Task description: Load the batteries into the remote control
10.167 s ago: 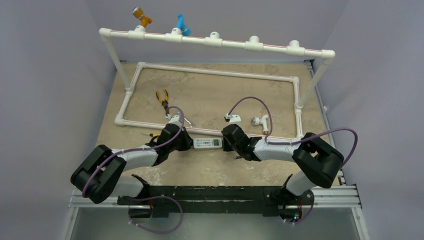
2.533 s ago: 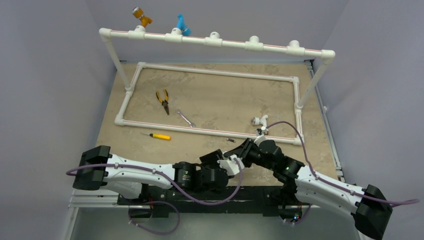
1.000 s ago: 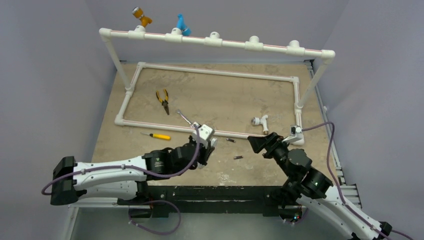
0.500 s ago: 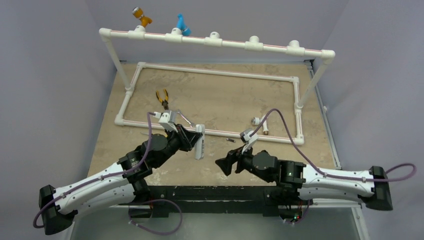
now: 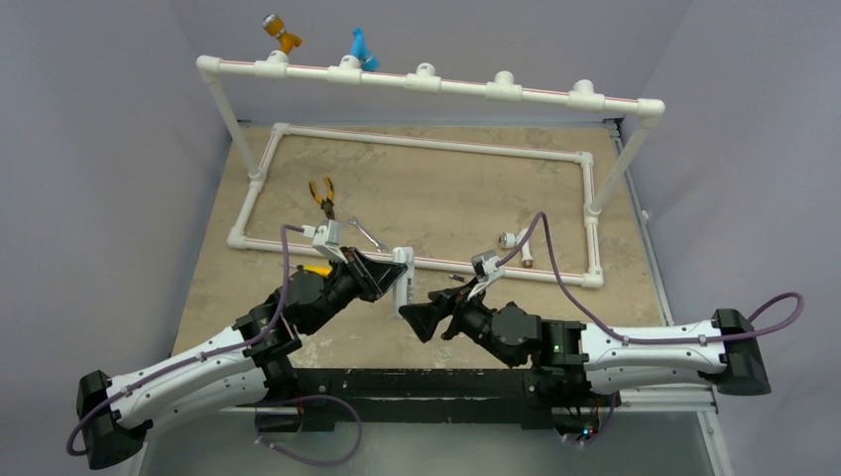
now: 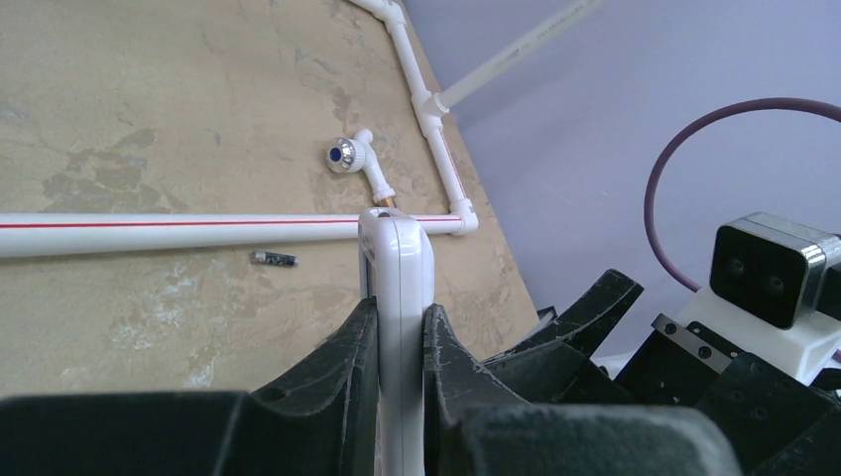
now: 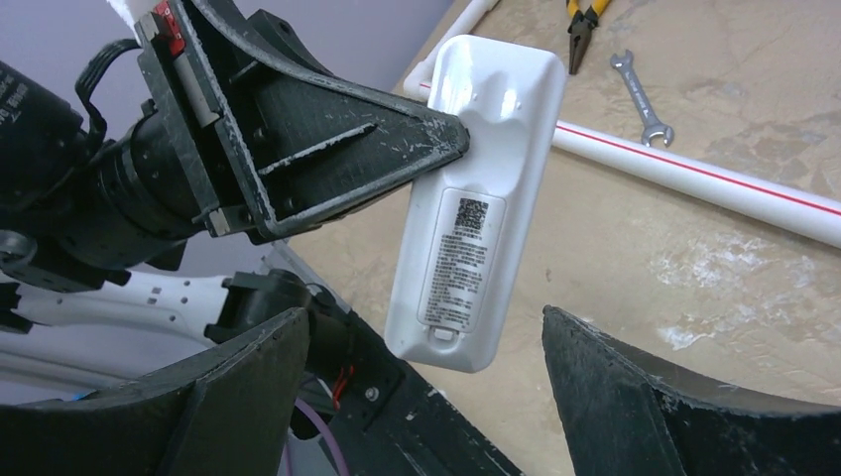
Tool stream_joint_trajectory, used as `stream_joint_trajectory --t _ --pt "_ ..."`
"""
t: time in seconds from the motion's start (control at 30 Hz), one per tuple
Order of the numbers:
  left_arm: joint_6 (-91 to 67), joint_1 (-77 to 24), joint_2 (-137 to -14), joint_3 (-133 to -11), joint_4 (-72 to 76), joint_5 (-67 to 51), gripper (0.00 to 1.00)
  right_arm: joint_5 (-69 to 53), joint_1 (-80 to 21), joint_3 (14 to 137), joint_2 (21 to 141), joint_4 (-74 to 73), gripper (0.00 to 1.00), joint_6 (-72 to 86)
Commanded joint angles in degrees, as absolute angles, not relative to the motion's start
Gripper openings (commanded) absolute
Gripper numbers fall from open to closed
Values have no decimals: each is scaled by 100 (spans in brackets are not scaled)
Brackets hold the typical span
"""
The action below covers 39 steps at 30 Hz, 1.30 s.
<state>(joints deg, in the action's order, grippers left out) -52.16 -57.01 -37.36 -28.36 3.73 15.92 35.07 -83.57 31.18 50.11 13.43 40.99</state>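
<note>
Right wrist view showed your left gripper [image 6: 397, 319] clamped on the remote control [image 7: 476, 208]; your right gripper [image 7: 424, 327] gaped wide, empty, the remote control just ahead of its jaws. A battery [image 6: 275, 259] lay beyond the left jaws.

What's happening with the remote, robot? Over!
Left gripper shut on remote control, held up. Right gripper open, facing its back. Back cover looks on. One battery on table beside pipe.

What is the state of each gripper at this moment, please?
Left gripper: closed on the remote control.
Right gripper: open, holding nothing.
</note>
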Motion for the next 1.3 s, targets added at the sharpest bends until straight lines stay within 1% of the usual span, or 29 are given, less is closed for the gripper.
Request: stream_joint_trajectory --t 0.0,0.3,0.43,0.53,0.63,0.9,1.0,1.13,1.27 --pt "-5488 -5671 -3806 -2745 1007 1469 0 3868 -8367 3508 5283 1480 86 4765" --pt "-5528 -5669 -3757 -2674 1132 1406 0 3942 -8368 3634 5745 1293 84 5176" --pt "-5648 -5671 -3692 -2626 1101 1385 0 4186 -8365 3601 5767 1196 78 5429" --pt "-5714 -5675 -3679 -2561 1144 1353 0 4178 -8359 3633 5796 1218 72 5377" --pt "-5739 -5674 -3645 -2549 1151 1344 0 4140 -8346 3724 5842 1139 68 5322" --pt "-5627 -5671 -3745 -2640 1285 901 0 3385 -8041 3868 5986 907 62 5567" --pt "-5610 -5669 -3720 -2641 1305 834 0 3222 -7947 3897 6035 839 61 5686" --pt "-5561 -5676 -3741 -2649 1379 714 0 2993 -7806 3955 6109 741 57 5796" --pt "-5567 -5669 -3799 -2691 1338 684 0 2871 -7765 3996 6160 684 47 5766"
